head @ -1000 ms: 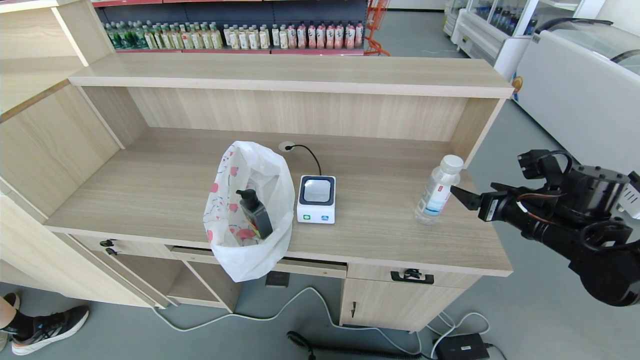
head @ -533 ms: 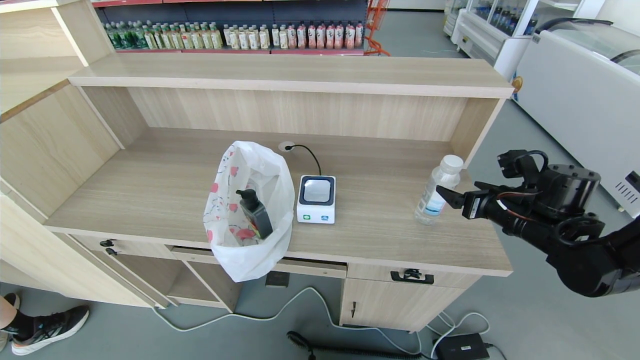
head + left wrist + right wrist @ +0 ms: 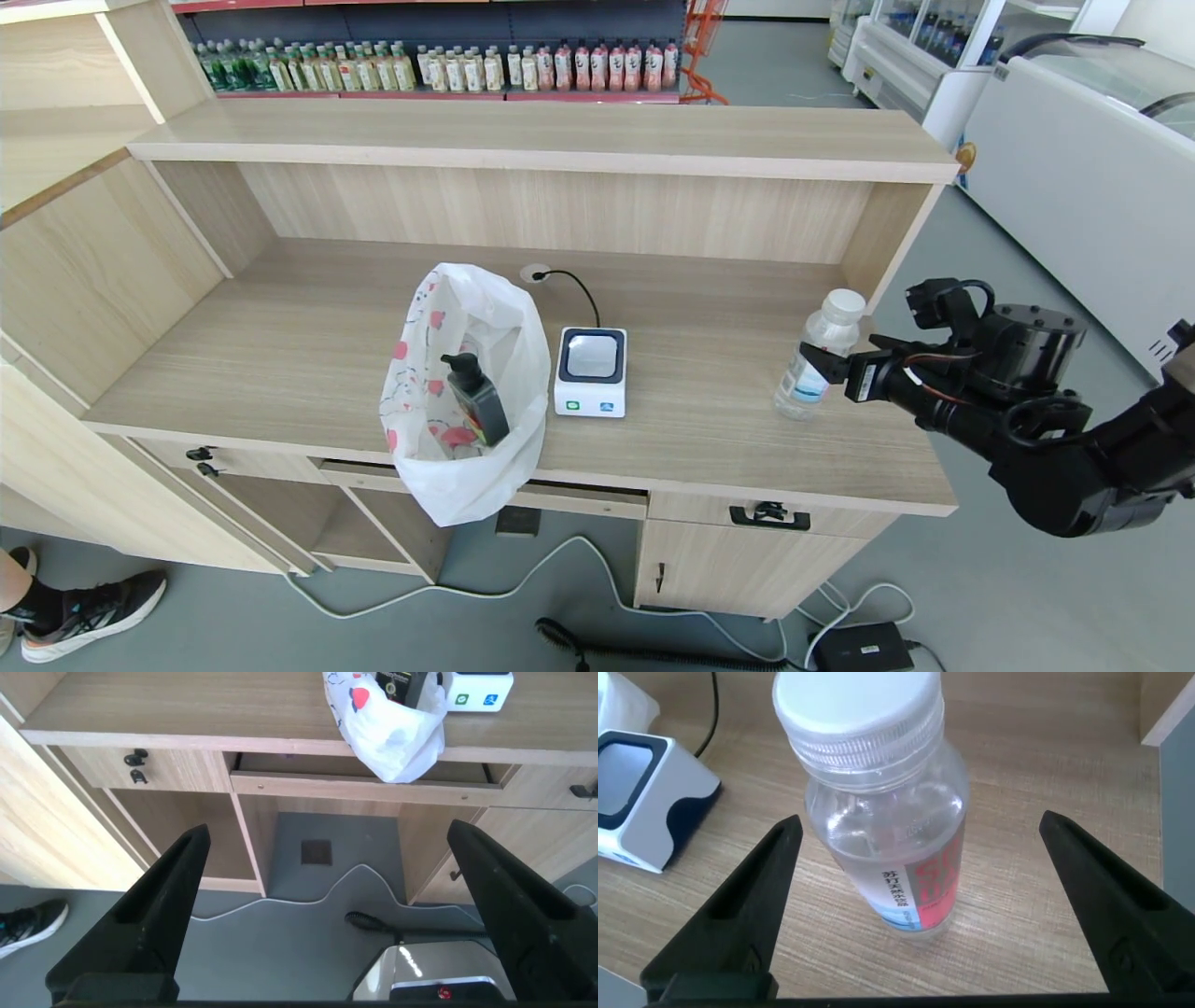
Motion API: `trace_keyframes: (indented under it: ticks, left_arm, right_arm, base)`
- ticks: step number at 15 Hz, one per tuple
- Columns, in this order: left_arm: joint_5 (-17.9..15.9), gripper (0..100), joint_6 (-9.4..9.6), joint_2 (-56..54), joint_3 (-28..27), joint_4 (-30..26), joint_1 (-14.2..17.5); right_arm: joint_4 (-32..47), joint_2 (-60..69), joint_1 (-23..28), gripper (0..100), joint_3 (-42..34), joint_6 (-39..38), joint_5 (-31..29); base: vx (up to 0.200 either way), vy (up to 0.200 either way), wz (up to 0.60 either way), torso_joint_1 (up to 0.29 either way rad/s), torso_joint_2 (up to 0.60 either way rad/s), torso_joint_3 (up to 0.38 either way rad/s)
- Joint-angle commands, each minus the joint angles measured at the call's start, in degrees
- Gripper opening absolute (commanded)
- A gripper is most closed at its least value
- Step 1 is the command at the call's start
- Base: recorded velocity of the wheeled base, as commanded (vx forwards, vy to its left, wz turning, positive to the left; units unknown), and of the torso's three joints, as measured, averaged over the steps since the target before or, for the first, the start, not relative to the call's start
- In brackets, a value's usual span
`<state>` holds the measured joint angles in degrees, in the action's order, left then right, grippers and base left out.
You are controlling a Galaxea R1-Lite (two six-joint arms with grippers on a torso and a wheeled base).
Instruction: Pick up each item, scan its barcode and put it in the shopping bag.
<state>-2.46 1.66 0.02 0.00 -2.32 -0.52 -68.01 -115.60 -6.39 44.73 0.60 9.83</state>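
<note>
My right gripper [image 3: 920, 826] is wide open. The water bottle [image 3: 878, 831] stands between its two fingers [image 3: 738, 924], and there is free space on both sides, so the fingers do not touch it and hold nothing. In the head view, the bottle is upright near the right end of the wooden counter [image 3: 308, 345], with its white cap on, and one black fingertip lies in front of its label.

My left gripper [image 3: 329, 833] is also wide open and empty. It hangs in front of the counter, over the grey floor, above the drawer level.

The shopping bag [image 3: 523, 364] is white with red and pink marks. It sits at the front edge of the counter, left of the middle, and its lower part hangs over the edge. Inside it a dark pump bottle [image 3: 478, 397] leans with its pump head up. Just beside the bag, on its right, is the small white scanner [image 3: 591, 371] with its dark window facing up. Its black cable [image 3: 579, 285] runs to a hole in the counter top behind it. The scanner is between the bag and the water bottle, well apart from the bottle.
</note>
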Motion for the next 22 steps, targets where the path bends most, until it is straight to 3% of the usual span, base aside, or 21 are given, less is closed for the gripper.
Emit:
trace_keyframes:
  ticks: [1, 22]
  left_arm:
    - [0.0, 100, 0.01, 0.0, 0.0, 0.0, 0.0]
    - [0.0, 100, 0.01, 0.0, 0.0, -0.1, 0.0]
  right_arm:
    - [0.1, -1.6, 0.0, 100, 0.8, 0.0, 0.1]
    - [-0.5, -9.3, -2.6, 100, 9.7, -0.2, 1.3]
  base:
    - [0.000, 0.000, 0.00, 0.000, 0.00, 0.000]
    - [0.000, 0.000, 0.00, 0.000, 0.00, 0.000]
